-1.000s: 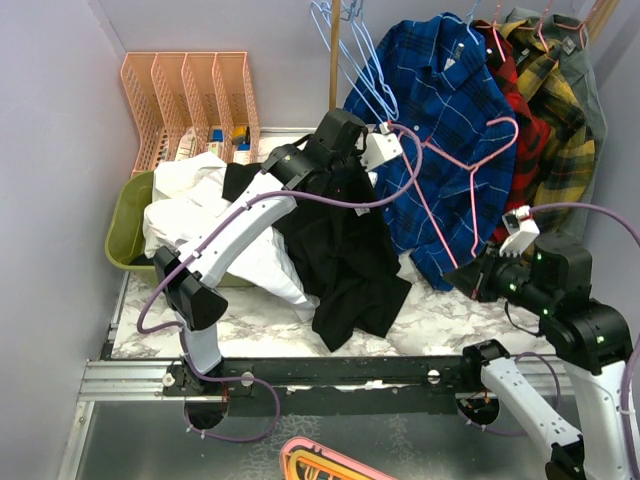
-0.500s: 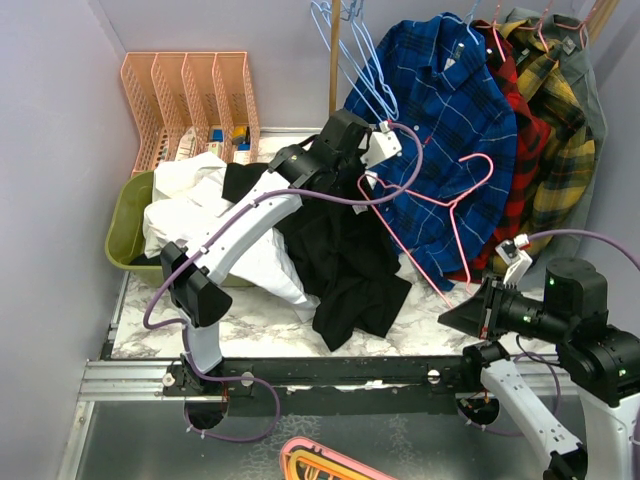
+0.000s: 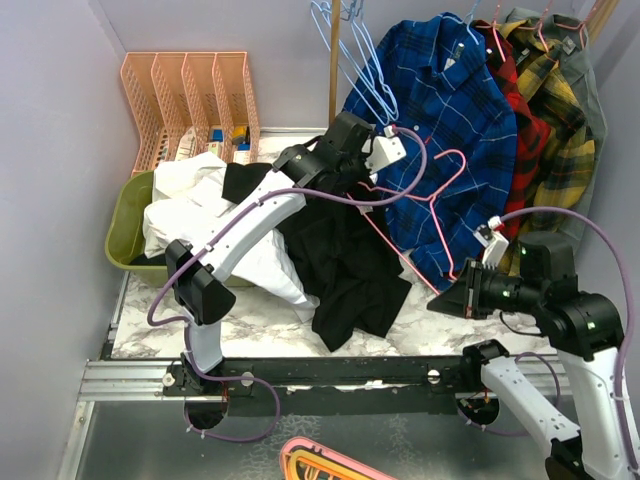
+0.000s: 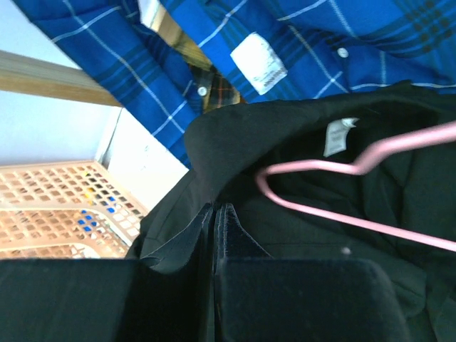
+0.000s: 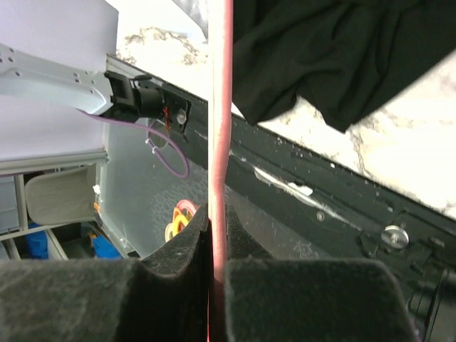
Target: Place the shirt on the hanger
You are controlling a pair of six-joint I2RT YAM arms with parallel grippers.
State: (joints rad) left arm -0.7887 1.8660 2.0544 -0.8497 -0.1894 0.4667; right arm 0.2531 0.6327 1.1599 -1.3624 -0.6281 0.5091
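The black shirt (image 3: 345,260) hangs from my left gripper (image 3: 338,170), which is shut on its collar and holds it up in front of the blue plaid shirt. In the left wrist view the collar fabric (image 4: 235,135) is pinched between my fingertips (image 4: 226,217), and the pink hanger (image 4: 320,169) lies across the neck opening. My right gripper (image 3: 447,300) is shut on the hanger's lower end (image 5: 219,107), low at the right. The hanger (image 3: 462,165) slants up and left towards the collar. The shirt's hem (image 5: 335,50) shows in the right wrist view.
A green basin (image 3: 120,235) holds a white garment (image 3: 190,195) at the left. An orange file rack (image 3: 190,95) stands at the back. Blue (image 3: 450,100), red and yellow plaid shirts hang at the back right, with light blue hangers (image 3: 345,40) on a wooden pole.
My right gripper has moved down and left with the hanger, which has tipped towards the shirt's collar. My left gripper has stayed about in place, still holding the shirt.
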